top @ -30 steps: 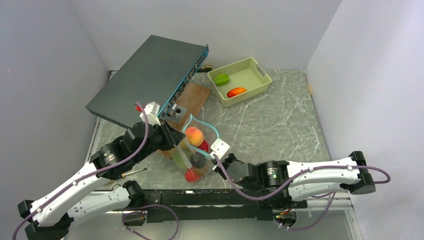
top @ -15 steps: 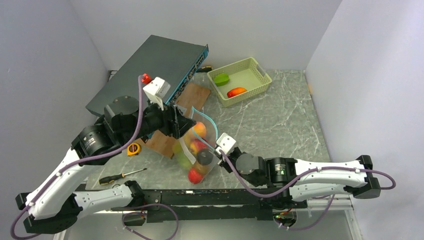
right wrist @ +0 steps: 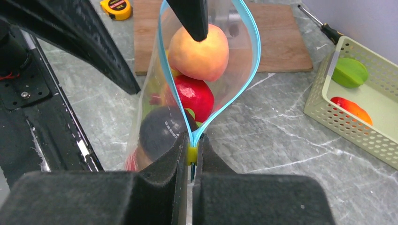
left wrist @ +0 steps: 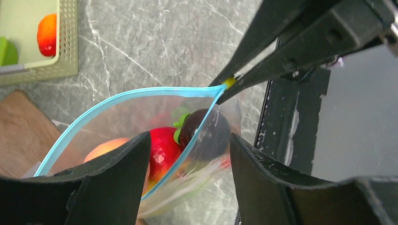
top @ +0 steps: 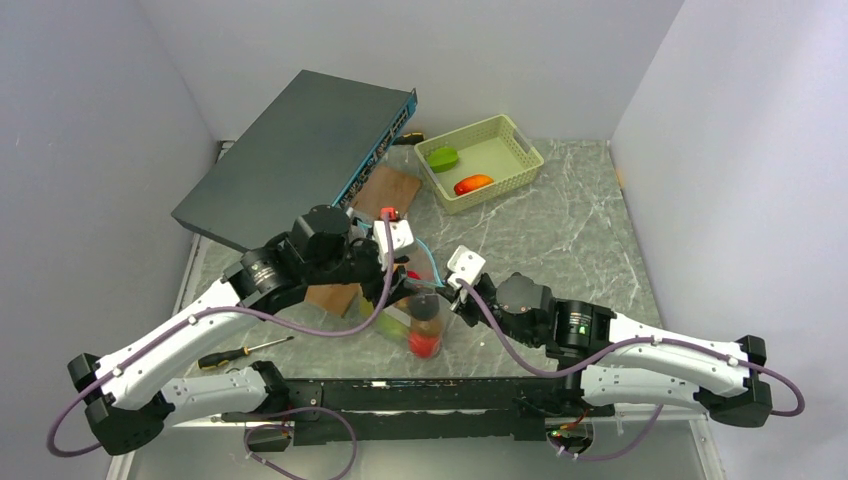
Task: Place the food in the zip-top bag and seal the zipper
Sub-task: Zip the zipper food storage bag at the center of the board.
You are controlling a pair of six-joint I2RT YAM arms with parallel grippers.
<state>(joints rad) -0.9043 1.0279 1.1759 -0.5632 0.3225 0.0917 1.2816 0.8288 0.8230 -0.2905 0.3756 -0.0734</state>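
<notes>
The clear zip-top bag (right wrist: 155, 89) stands on the table with its mouth open. Inside lie food pieces: a peach (right wrist: 199, 51), a red fruit (right wrist: 195, 96) and a dark purple one (right wrist: 159, 133). The teal zipper (left wrist: 122, 96) loops round the mouth. My right gripper (right wrist: 191, 157) is shut on the yellow slider at the zipper's near end. My left gripper (left wrist: 187, 150) is open and straddles one side of the mouth, one fingertip (right wrist: 192, 18) just above the peach. In the top view both grippers, left (top: 398, 282) and right (top: 443, 300), meet at the bag (top: 420, 325).
A pale green basket (top: 520, 140) at the back holds a green fruit (top: 443, 157) and an orange-red one (top: 473, 184). A dark flat box (top: 300, 150) leans at back left. A wooden board (top: 385, 190), tape measure (right wrist: 116, 7) and screwdriver (top: 245, 350) lie nearby.
My left gripper opened and swung right over the mouth. My right gripper, still shut, drew the bag up and toward the back.
</notes>
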